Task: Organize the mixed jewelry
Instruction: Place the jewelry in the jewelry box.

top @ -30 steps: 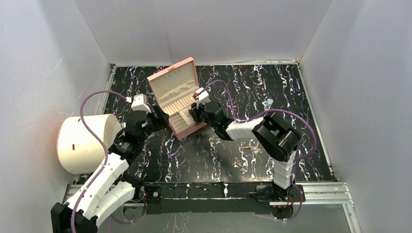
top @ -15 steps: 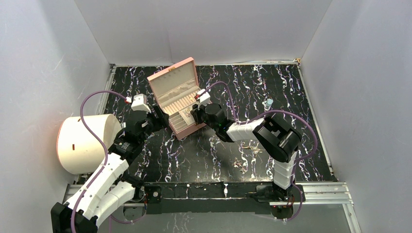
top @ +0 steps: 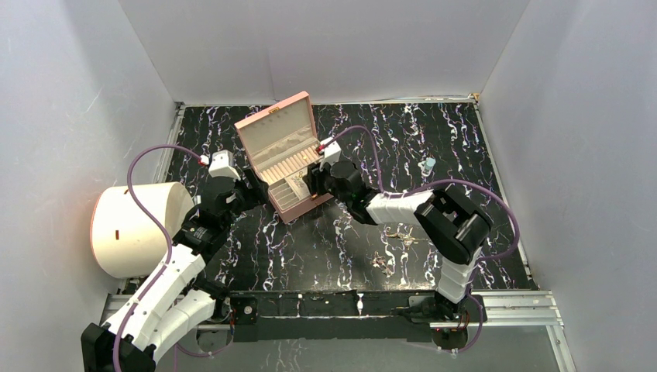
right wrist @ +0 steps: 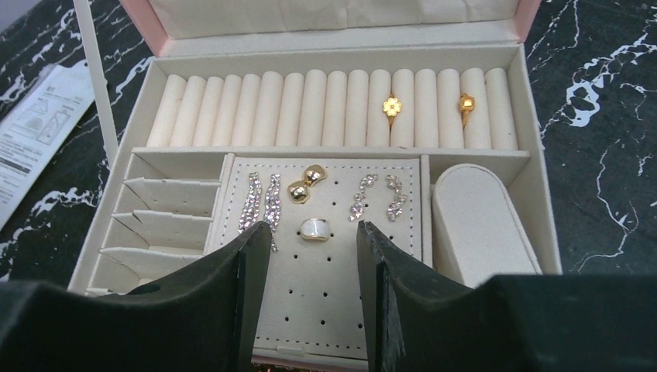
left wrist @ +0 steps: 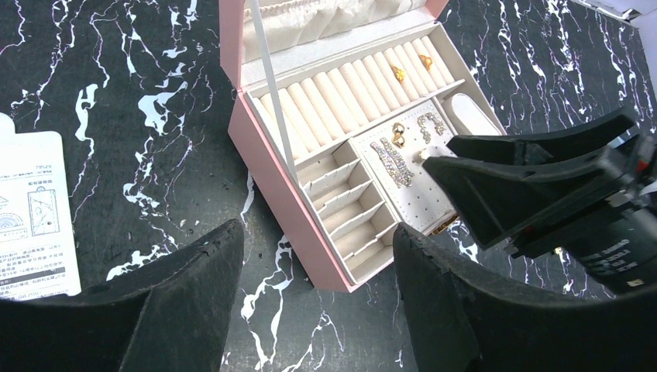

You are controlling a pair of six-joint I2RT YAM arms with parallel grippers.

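The pink box [top: 283, 155] stands open on the marble table. My right gripper [right wrist: 313, 226] hovers open over the box's perforated earring pad [right wrist: 325, 302], nothing between its fingers. A white oval ring [right wrist: 315, 229] lies on the pad just ahead of the tips, beside a gold bow earring [right wrist: 306, 184] and sparkly drop earrings [right wrist: 261, 200]. Two gold rings [right wrist: 392, 106] sit in the ring rolls. My left gripper [left wrist: 318, 240] is open and empty at the box's near left corner. Loose mixed jewelry [top: 399, 236] lies on the table near the right arm, with more pieces [top: 381, 263] closer to the front.
A white paper tag [left wrist: 31, 225] lies left of the box. A large cream cylinder [top: 132, 229] stands at the left edge. A small pale blue bit [top: 428, 164] sits at the right rear. Grey walls enclose the table on three sides.
The right arm's elbow has swung to the right while its wrist stays over the box. The left arm has not moved.
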